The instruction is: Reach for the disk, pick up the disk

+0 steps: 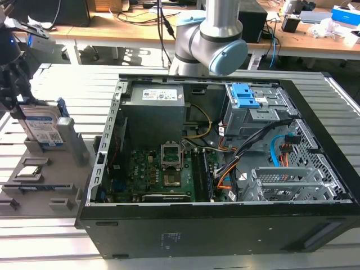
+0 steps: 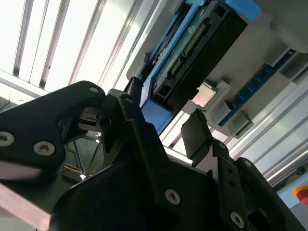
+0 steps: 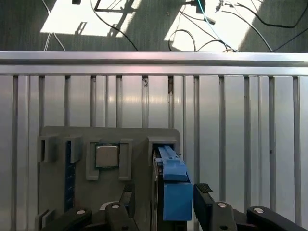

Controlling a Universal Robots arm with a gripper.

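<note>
The fingers (image 3: pixel 203 190) of the black gripper (image 3: pixel 165 198) stand released. In the first wrist view they are spread one to each side of the upper edge of the rectangular silver metal disk (image 3: pixel 172 183), and they grasp nothing. One finger is just beside the disk's blue plastic side rail; the other is clear of it by a visible gap. The ribbed aluminium table (image 1: pixel 67 79) carries all items. A black open-sided desktop computer case (image 1: pixel 225 225) lies on it, circuit boards and cables exposed. The grey-and-blue robot arm (image 1: pixel 211 34) rises behind the case. At the exterior view's left, apart from the case, sits a grey plastic holder tray (image 1: pixel 68 140) with several slots and recesses. The disk stands upright on edge in one slot, its white-and-blue label facing outward in the exterior view, with the gripper directly over it. A small flat square silver chip (image 3: pixel 107 155) lies in a recess of the tray, just beside the disk's slot.
</note>
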